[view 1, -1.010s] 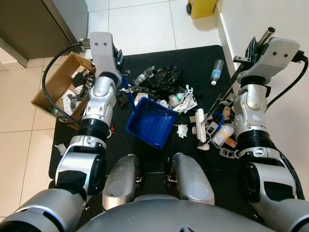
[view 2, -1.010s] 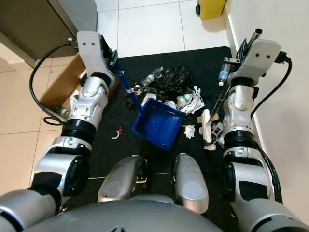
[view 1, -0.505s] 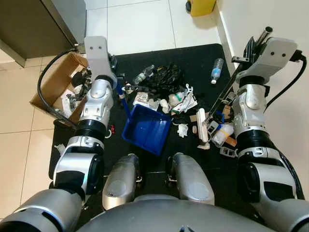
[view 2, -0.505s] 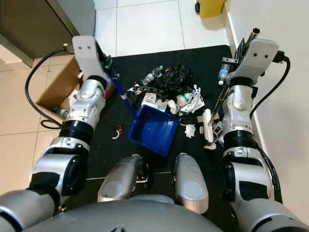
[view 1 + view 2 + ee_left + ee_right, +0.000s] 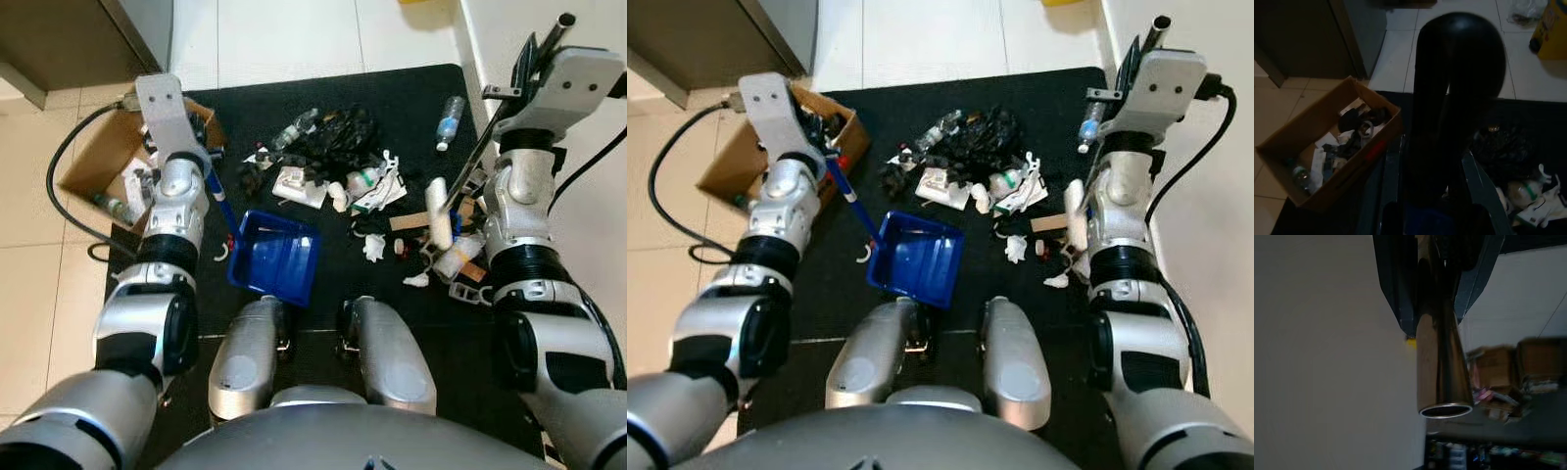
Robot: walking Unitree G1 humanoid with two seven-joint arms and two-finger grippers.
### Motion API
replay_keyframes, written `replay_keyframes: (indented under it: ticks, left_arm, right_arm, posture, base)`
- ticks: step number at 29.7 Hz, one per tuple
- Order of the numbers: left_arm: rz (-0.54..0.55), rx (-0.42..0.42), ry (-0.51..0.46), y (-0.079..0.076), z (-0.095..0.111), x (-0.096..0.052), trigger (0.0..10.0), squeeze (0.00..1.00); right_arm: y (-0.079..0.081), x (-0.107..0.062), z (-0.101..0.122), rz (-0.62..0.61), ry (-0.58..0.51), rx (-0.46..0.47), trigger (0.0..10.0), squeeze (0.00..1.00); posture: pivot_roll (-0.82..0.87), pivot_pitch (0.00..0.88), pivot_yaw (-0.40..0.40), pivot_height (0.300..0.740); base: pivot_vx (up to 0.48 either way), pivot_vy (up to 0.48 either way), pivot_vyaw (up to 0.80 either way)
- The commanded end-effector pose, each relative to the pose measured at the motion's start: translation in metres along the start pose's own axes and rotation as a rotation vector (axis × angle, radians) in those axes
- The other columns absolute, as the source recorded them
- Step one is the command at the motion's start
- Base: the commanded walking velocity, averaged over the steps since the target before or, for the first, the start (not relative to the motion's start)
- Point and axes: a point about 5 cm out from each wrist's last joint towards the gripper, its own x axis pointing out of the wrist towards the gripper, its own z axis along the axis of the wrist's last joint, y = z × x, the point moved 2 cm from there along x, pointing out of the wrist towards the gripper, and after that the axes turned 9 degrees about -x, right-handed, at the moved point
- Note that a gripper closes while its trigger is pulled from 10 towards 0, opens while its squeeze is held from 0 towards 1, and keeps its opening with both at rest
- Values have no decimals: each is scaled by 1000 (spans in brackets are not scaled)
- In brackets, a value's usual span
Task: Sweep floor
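On the black mat [image 5: 392,98], between the two pincers, lies the litter pile [image 5: 338,162]: black bags, crumpled paper, a plastic bottle [image 5: 450,121]. The blue dustpan [image 5: 274,259] sits below the left pincer [image 5: 201,147], which pinches its blue handle [image 5: 223,208]; a cardboard box [image 5: 98,166] of rubbish stands just beside that pincer. The right pincer [image 5: 1136,61] is pressed around the broom's metal pole [image 5: 1442,357], its white head [image 5: 438,211] down among scraps. To do this well, I judge: keep the pan's lip flat on the mat, facing the pile, and draw the broom toward it in short strokes.
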Motion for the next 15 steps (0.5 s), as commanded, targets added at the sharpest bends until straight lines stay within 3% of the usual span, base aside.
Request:
replay_keyframes:
  ticks: [1,13,15]
  left_arm:
    - [-12,-46,-14,-3,1,0,10000,0]
    - [-28,70,-103,-22,30,13,10000,0]
    - [-60,131,-111,-30,34,15,10000,0]
  right_arm:
    - [2,0,2,0,-19,2,10000,0]
    - [-1,8,-5,-12,16,32,10000,0]
    - [-3,10,-3,-23,7,34,10000,0]
  posture:
    - [50,185,102,740]
    - [62,252,128,740]
    - [65,265,140,740]
  base:
    - [0,0,0]
    - [0,0,0]
    - [0,0,0]
